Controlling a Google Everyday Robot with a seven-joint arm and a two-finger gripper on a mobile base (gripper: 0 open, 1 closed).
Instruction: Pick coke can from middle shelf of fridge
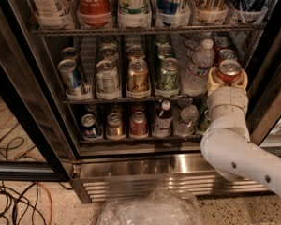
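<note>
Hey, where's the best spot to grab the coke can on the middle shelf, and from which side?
Its round side wall, from the open front: the coke can stands upright, water bottle close beside it. The gripper is shut on it there.

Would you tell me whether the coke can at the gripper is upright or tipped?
Upright: the coke can shows its silver top facing up, clasped by the gripper at the right end of the middle shelf.

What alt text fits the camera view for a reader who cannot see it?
The robot's pincer is closed around the red coke can at the right end of the middle shelf of the fridge, beside a water bottle, with other cans further left.
</note>
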